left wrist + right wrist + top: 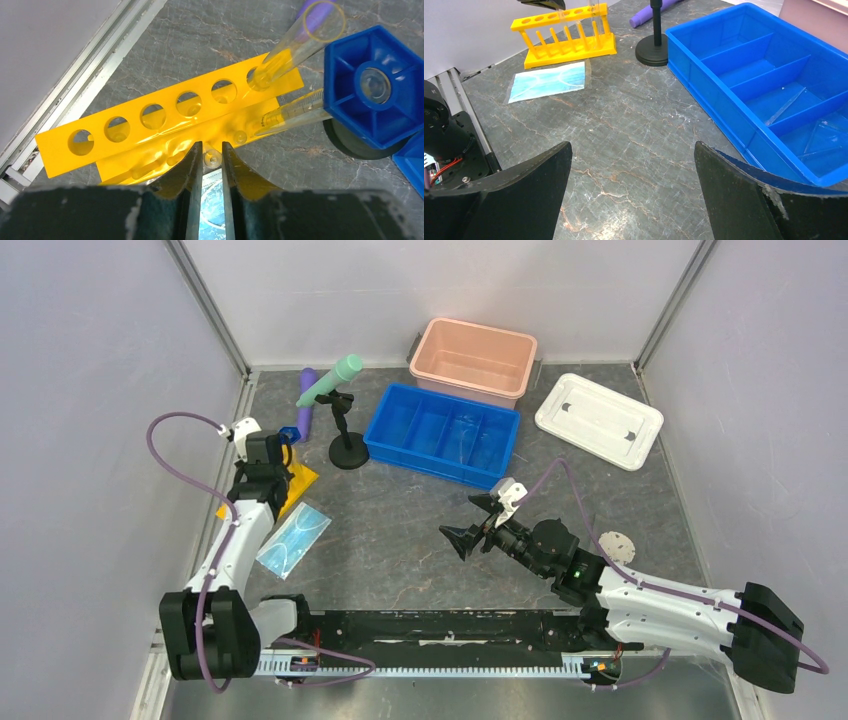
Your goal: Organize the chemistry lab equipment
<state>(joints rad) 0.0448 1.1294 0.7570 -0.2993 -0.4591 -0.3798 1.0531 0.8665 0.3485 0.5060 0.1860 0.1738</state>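
- Right gripper (633, 150) is spread wide and empty over the table (639, 105).
- Light-blue mask (549, 81) is laid flat just before the yellow tube rack (569, 54).
- Left gripper (212, 147) is held narrowly parted over the rack; a grip cannot be told.
- Mint-green tube (330, 380) is clamped in the black clamp stand (347, 440) beyond.

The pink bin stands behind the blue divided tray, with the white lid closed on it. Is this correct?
No: the white lid lies on the table right of the pink bin, which stands open behind the blue divided tray. The top external view shows it.
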